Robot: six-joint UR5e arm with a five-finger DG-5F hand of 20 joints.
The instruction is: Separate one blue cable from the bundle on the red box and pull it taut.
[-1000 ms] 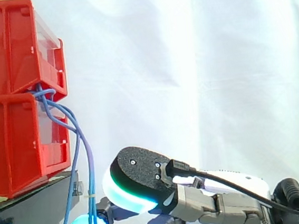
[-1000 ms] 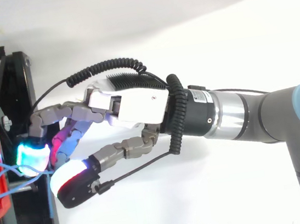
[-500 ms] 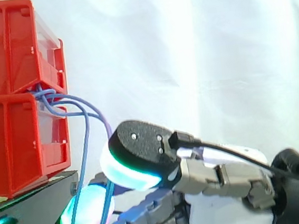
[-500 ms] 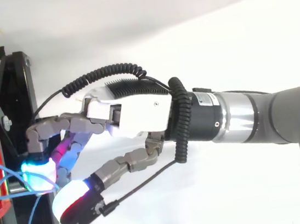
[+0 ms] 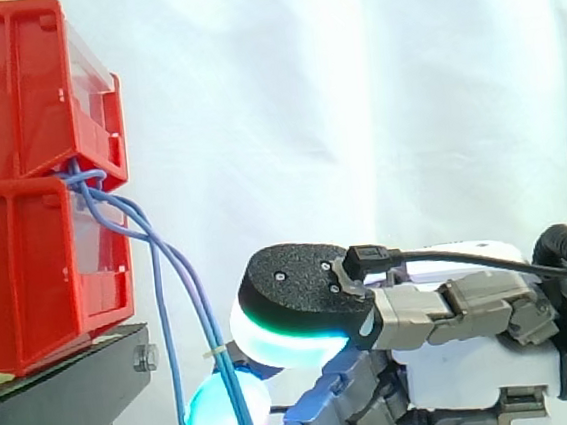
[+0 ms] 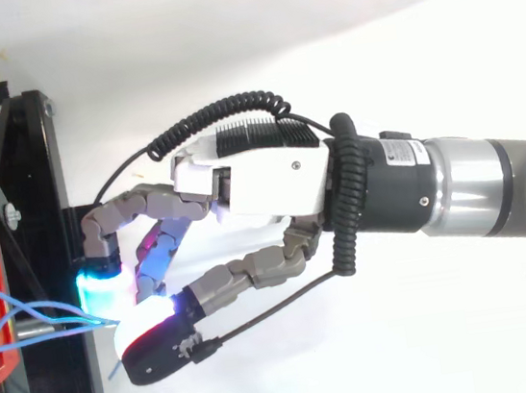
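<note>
Hand: the hand (image 6: 271, 181) sits right of the red bins (image 5: 28, 267) and lower. Its fingers are curled, with the thumb pad (image 5: 298, 307) and a cyan fingertip (image 6: 99, 291) pinching blue strands.
Cable: the blue cable bundle (image 5: 113, 214) leaves the gap between the two bins and slopes down to the pinch. One loose strand (image 5: 167, 354) hangs nearer the bins.
Grip check: more than one strand seems caught, so all but one should be let slip out.
Pull: draw straight away from the bins, slowly, until the sag goes.
Risk: a hard tug could free the cable or shift the bins on the black stand (image 5: 60, 395).
</note>
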